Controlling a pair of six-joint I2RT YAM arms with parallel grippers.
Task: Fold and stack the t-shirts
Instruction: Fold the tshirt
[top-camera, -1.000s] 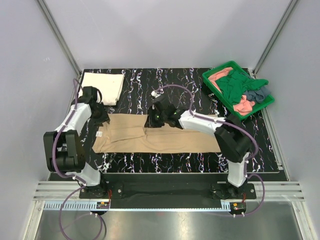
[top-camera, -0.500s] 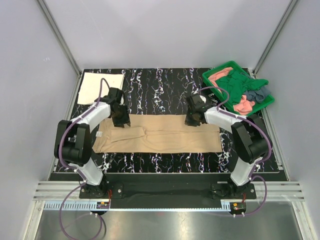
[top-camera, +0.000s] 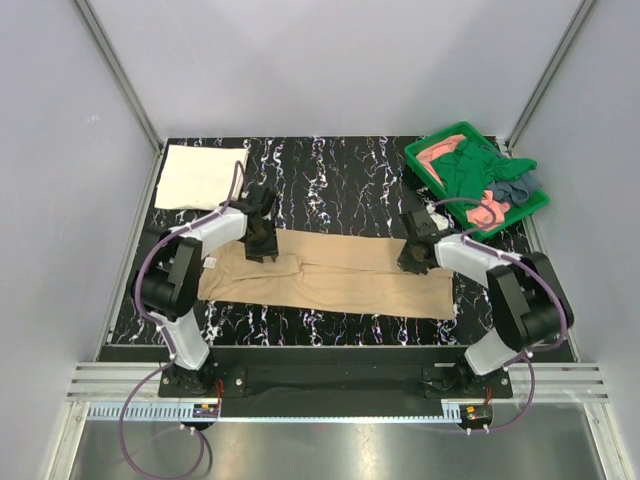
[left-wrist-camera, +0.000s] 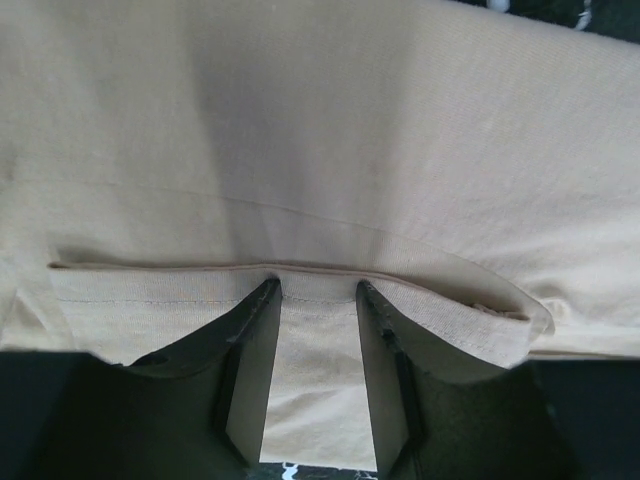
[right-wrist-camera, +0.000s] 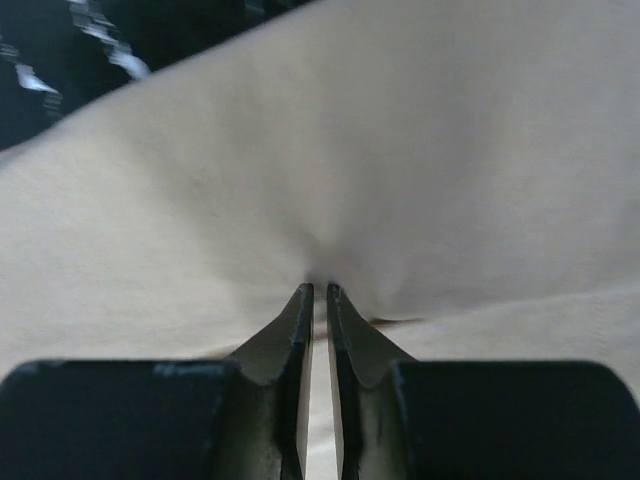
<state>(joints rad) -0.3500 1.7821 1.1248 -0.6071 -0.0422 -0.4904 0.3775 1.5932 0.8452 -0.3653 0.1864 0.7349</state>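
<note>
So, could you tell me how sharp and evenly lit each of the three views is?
Top external: sharp, evenly lit, no glare on the tan t-shirt. Left wrist: hem stitching crisp, a soft shadow band across the cloth. Right wrist: softer focus, the table at upper left blurred.

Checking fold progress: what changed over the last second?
The left gripper moved rightward and down onto the tan t-shirt, away from its left end. The right gripper went from mid-shirt to the right end and now presses on the cloth with its fingers shut. The shirt shifted slightly right. Folded cream t-shirt and green tray unchanged.
</note>
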